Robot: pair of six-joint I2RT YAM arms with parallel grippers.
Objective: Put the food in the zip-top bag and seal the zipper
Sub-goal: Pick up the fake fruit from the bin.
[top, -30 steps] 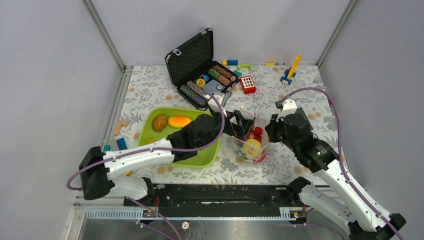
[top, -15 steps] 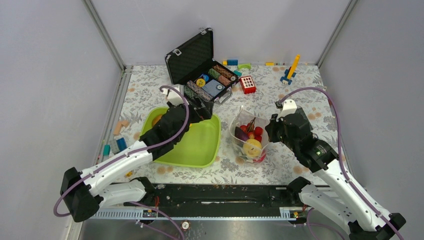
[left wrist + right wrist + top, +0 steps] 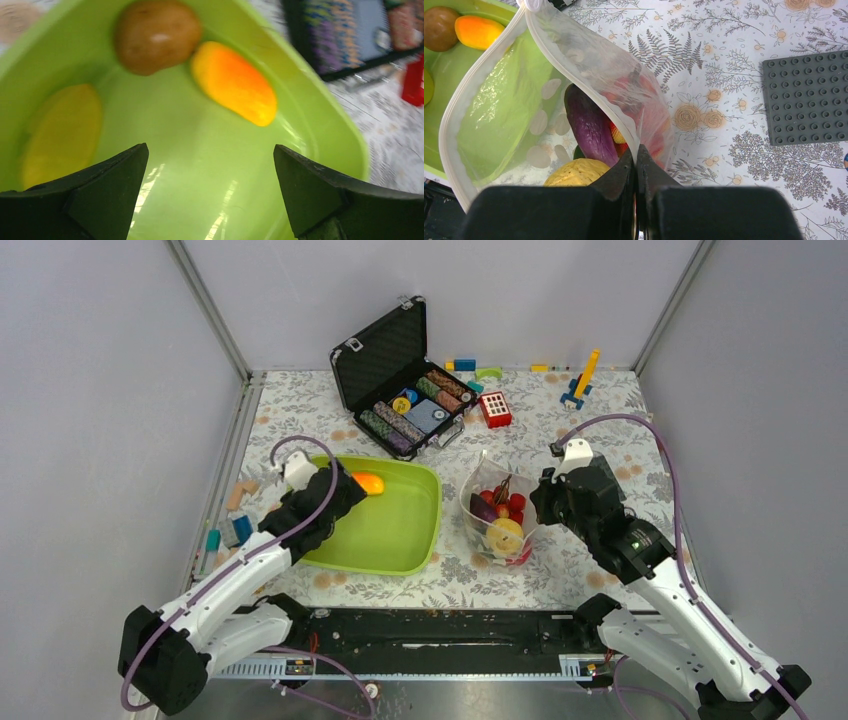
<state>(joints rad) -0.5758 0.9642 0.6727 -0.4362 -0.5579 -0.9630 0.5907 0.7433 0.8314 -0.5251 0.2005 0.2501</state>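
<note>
**Open left gripper point(image 3: 343, 486) over tray point(image 3: 400, 535), right gripper point(image 3: 636, 160) pinching bag point(image 3: 497, 512)**

At left of the overhead view, the left gripper hangs spread wide and empty over the lime-green tray, where a brown fruit point(image 3: 157, 35), an orange fruit point(image 3: 234, 82) and a yellow fruit point(image 3: 62, 132) lie. Right of centre the bag stands open, zipper point(image 3: 446, 135) unsealed, holding a purple eggplant point(image 3: 589, 125) and red berries point(image 3: 515, 505). The right gripper is clamped on its rim

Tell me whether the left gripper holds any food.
No: the left gripper is open and empty above the green tray.
</note>
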